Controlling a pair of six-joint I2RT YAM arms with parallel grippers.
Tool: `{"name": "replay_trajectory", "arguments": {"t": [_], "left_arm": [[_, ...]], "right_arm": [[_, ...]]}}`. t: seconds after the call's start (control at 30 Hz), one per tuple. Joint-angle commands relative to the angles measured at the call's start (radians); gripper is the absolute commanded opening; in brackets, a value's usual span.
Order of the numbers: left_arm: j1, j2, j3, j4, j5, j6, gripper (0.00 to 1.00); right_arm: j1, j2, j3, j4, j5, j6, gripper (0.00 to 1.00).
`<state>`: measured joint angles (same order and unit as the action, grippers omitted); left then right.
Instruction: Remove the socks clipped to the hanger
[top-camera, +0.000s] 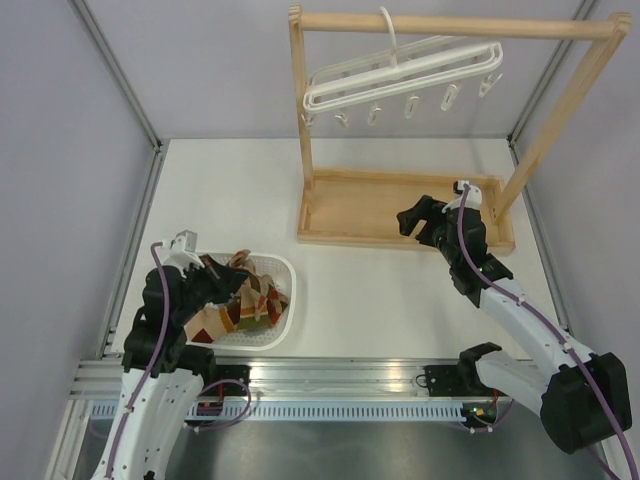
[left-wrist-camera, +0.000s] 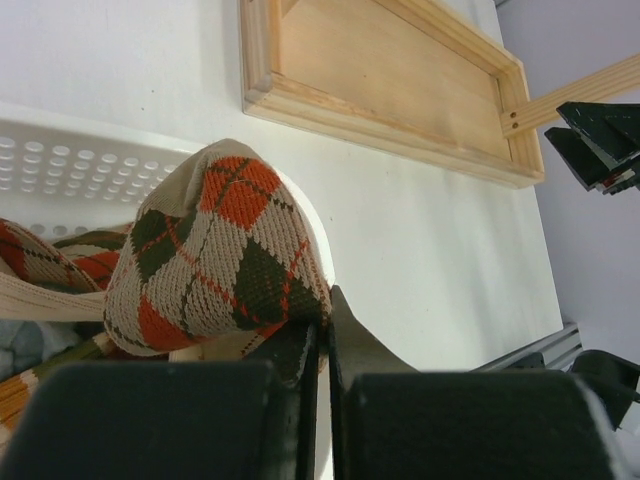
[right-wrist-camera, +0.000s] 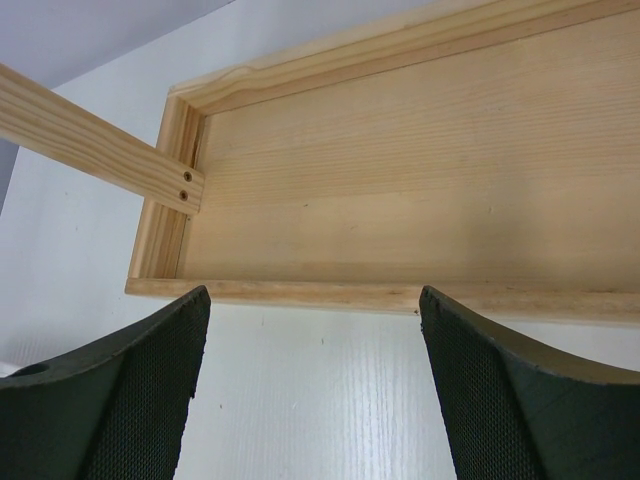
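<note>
Right now my left gripper (left-wrist-camera: 322, 345) is clamped on an argyle sock (left-wrist-camera: 215, 250), pinching its edge so the toe bulges up over the white basket (left-wrist-camera: 60, 160) at the near left. I judge it is held there to be dropped in with the other socks (top-camera: 245, 305) heaped inside. My right gripper (right-wrist-camera: 312, 310) hangs with its fingers spread wide and nothing between them, above the near edge of the wooden tray (right-wrist-camera: 400, 180), probably parked out of the way. Farther back, the hanger (top-camera: 395, 60) hooks over the wooden rail (top-camera: 450, 25). The 6 clips (top-camera: 412, 105) I can see dangle bare, so the task looks nearly finished. The table (top-camera: 400, 290) is plain white, fenced by aluminium posts (top-camera: 120, 85) and pale grey walls (top-camera: 200, 60).
</note>
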<state>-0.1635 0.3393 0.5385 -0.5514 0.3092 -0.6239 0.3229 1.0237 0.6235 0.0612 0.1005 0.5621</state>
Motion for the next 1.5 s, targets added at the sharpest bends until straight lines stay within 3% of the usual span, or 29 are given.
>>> {"name": "replay_trajectory", "arguments": {"t": [0.0, 0.33, 0.4, 0.43, 0.47, 0.5, 0.53, 0.83, 1.0, 1.13, 1.33, 1.47], "left_arm": [[-0.013, -0.019, 0.002, -0.025, 0.025, -0.045, 0.02], [-0.021, -0.042, 0.008, -0.065, 0.007, -0.066, 0.02], [-0.021, -0.042, 0.014, -0.074, 0.004, -0.074, 0.27], [-0.021, -0.043, 0.026, -0.099, 0.002, -0.077, 0.47], [-0.021, -0.045, 0.032, -0.111, -0.007, -0.080, 0.80], [-0.021, -0.046, 0.040, -0.128, -0.012, -0.085, 0.97], [-0.021, -0.049, 0.055, -0.142, -0.018, -0.088, 1.00], [-0.021, -0.118, 0.123, -0.232, -0.146, -0.114, 1.00], [-0.021, -0.065, 0.193, -0.229, -0.249, -0.035, 1.00], [-0.021, 0.033, 0.293, -0.159, -0.292, 0.055, 1.00], [-0.021, 0.298, 0.380, -0.009, -0.177, 0.167, 1.00], [-0.021, 0.420, 0.429, 0.109, -0.231, 0.265, 1.00]], "right_arm": [[-0.004, -0.023, -0.018, 0.043, -0.013, 0.021, 0.89], [-0.005, -0.034, -0.031, 0.042, -0.013, 0.028, 0.89], [-0.004, -0.034, -0.033, 0.042, -0.013, 0.028, 0.88], [-0.005, -0.033, -0.034, 0.042, -0.012, 0.032, 0.88], [-0.005, -0.033, -0.034, 0.043, -0.010, 0.030, 0.88], [-0.005, -0.030, -0.034, 0.043, -0.012, 0.030, 0.89], [-0.005, -0.030, -0.038, 0.043, -0.012, 0.030, 0.88], [-0.005, -0.027, -0.041, 0.049, -0.024, 0.032, 0.89], [-0.008, -0.045, -0.035, 0.017, -0.024, 0.006, 0.89], [-0.016, -0.057, -0.016, -0.035, -0.009, -0.044, 0.89], [-0.030, -0.088, 0.002, -0.113, 0.019, -0.100, 0.89], [-0.042, -0.100, 0.016, -0.149, 0.025, -0.126, 0.89]]}}
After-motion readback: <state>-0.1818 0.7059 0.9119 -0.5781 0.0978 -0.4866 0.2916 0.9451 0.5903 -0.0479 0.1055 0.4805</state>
